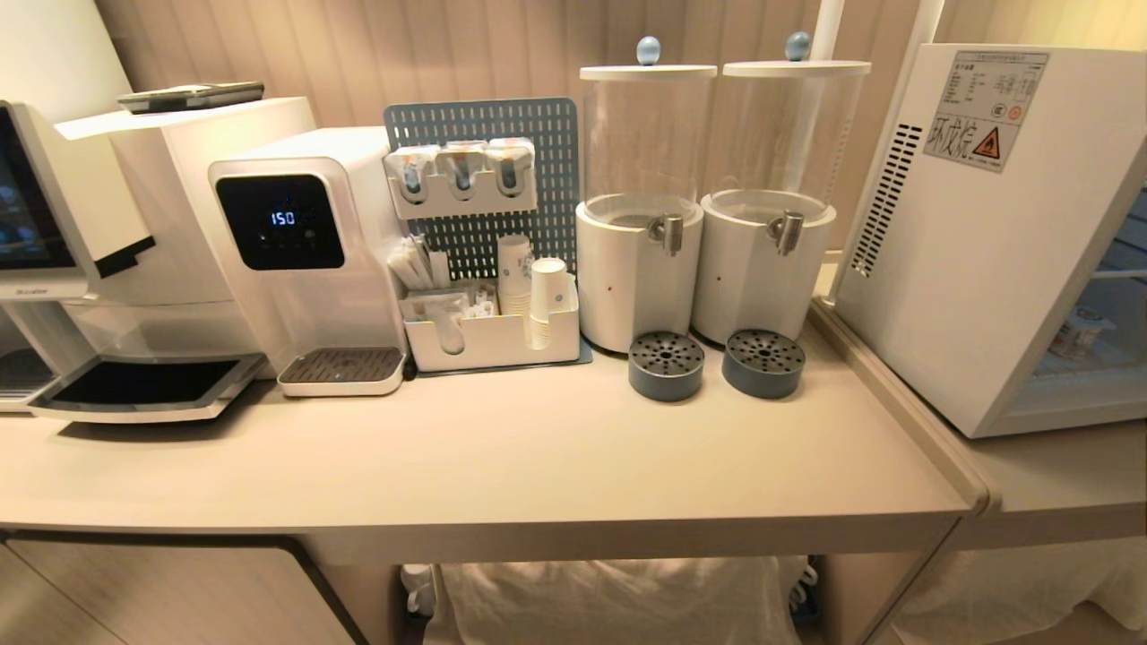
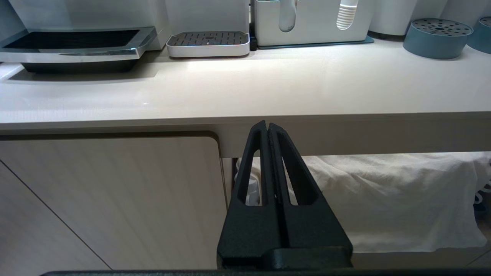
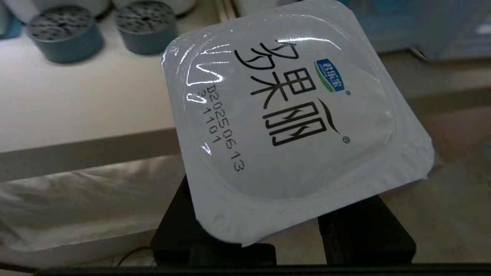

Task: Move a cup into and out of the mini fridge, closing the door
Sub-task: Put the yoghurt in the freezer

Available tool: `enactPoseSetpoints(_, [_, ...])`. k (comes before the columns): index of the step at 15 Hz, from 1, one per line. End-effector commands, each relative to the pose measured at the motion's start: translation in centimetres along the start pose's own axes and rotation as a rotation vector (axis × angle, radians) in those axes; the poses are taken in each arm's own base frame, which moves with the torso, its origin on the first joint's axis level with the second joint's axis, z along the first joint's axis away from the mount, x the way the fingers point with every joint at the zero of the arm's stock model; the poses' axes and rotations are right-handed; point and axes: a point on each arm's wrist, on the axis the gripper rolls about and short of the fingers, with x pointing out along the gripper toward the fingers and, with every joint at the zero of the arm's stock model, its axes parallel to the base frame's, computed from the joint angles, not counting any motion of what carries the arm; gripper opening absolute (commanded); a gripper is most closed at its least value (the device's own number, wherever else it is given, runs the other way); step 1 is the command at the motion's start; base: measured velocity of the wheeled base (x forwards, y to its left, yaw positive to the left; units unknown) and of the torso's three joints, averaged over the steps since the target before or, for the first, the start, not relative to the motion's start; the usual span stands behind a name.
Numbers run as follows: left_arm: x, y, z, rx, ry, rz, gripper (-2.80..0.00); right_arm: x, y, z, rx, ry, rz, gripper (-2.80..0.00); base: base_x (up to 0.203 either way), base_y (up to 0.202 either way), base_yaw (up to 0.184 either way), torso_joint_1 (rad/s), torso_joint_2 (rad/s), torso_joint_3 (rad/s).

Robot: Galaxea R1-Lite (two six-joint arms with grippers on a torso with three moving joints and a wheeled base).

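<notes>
Keep right gripper (image 3: 284, 234) jaws clamped on the foil-sealed cup (image 3: 291, 115), lid level, carrying toward the mini fridge (image 1: 986, 251); leave left gripper (image 2: 267, 128) shut below the tabletop (image 1: 493, 457).

Two dispensers (image 1: 703, 197) stand left of the mini fridge (image 1: 995, 233) (on counter (image 1: 502, 457)).

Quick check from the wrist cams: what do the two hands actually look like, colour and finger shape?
The left hand is matte black plastic: two flat fingers tapering to a point, each with a long cut-out window, rising from a blocky black base. Of the right hand only two chunky black blocks show beneath the sealed cup. No cables or markings visible on either.
</notes>
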Motion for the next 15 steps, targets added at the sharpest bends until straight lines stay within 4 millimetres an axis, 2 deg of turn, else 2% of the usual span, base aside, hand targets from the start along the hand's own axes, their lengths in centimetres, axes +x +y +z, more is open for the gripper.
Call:
enactPoseSetpoints(1, [0.0, 0.0, 0.0, 0.0, 0.002, -0.001, -2.8, -3.0, -1.4, -2.3, 0.041, -0.034, -0.075, -2.8, 0.0, 0.0, 0.0, 0.0, 0.0, 0.0])
enactPoseSetpoints(4, [0.0, 0.0, 0.0, 0.0, 0.002, 0.0, -2.8, -5.9, -1.1, -5.5, 0.053, -0.029, -0.015, -2.8, 0.0, 0.0, 0.0, 0.0, 0.0, 0.0])
enactPoseSetpoints(6, [0.0, 0.0, 0.0, 0.0, 0.002, 0.0, -2.8, -7.0, -1.0, -8.0, 0.051, -0.108, 0.086, -2.8, 0.0, 0.0, 0.0, 0.0, 0.0, 0.0])
enactPoseSetpoints(8, [0.0, 0.0, 0.0, 0.0, 0.002, 0.0, -2.8, -5.8, -0.5, -9.4, 0.06, -0.2, 0.154, -2.8, 0.0, 0.0, 0.0, 0.0, 0.0, 0.0])
enactPoseSetpoints(10, [0.0, 0.0, 0.0, 0.0, 0.002, 0.0, -2.8, -2.7, 0.3, -11.4, 0.053, -0.269, 0.165, -2.8, 0.0, 0.0, 0.0, 0.0, 0.0, 0.0])
enactPoseSetpoints(11, [0.0, 0.0, 0.0, 0.0, 0.002, 0.0, -2.8, -1.7, 0.5, -12.4, 0.05, -0.275, 0.168, -2.8, 0.0, 0.0, 0.0, 0.0, 0.0, 0.0])
enactPoseSetpoints(12, [0.0, 0.0, 0.0, 0.0, 0.002, -0.001, -2.8, -1.3, 0.7, -13.0, 0.055, -0.261, 0.173, -2.8, 0.0, 0.0, 0.0, 0.0, 0.0, 0.0])
enactPoseSetpoints(15, [0.0, 0.0, 0.0, 0.0, 0.002, 0.0, -2.8, -1.6, 0.7, -13.0, 0.04, -0.206, 0.22, -2.8, 0.0, 0.0, 0.0, 0.0, 0.0, 0.0])
